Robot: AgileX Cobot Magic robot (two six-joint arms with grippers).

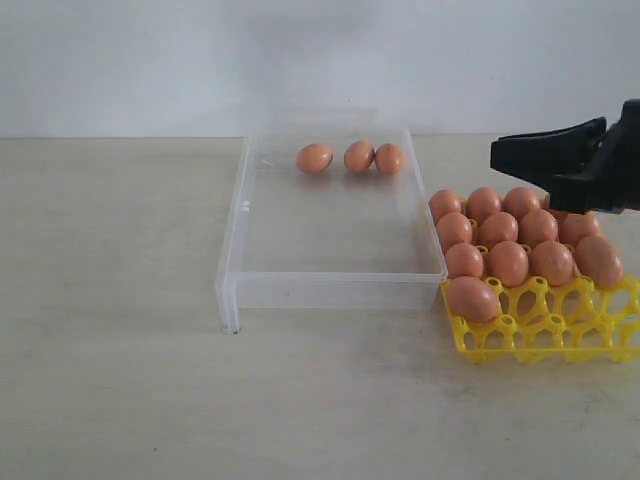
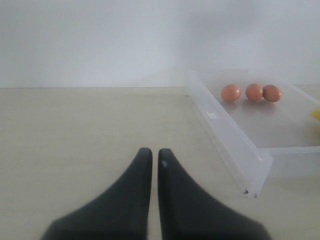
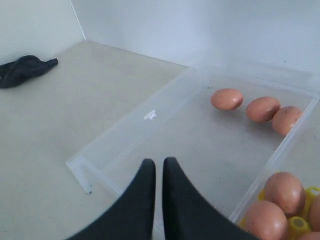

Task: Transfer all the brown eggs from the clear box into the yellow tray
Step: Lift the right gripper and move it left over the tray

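Along the clear box's (image 1: pixel 232 262) far wall we count three brown eggs (image 1: pixel 359 157) left; about a dozen fill the yellow tray (image 1: pixel 560 337); our right gripper (image 3: pixel 158 165) hangs closed, empty.

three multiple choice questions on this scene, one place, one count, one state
1. Where in the clear box do the brown eggs lie? A) at its far end B) at its near end C) in its middle
2. How many eggs are in the box? A) one B) three C) six
3. The right gripper is: A) wide open B) shut on an egg C) shut and empty
Answers: 1 A, the exterior view shows them at the far end; 2 B, three show in every view; 3 C, fingers together, nothing between.
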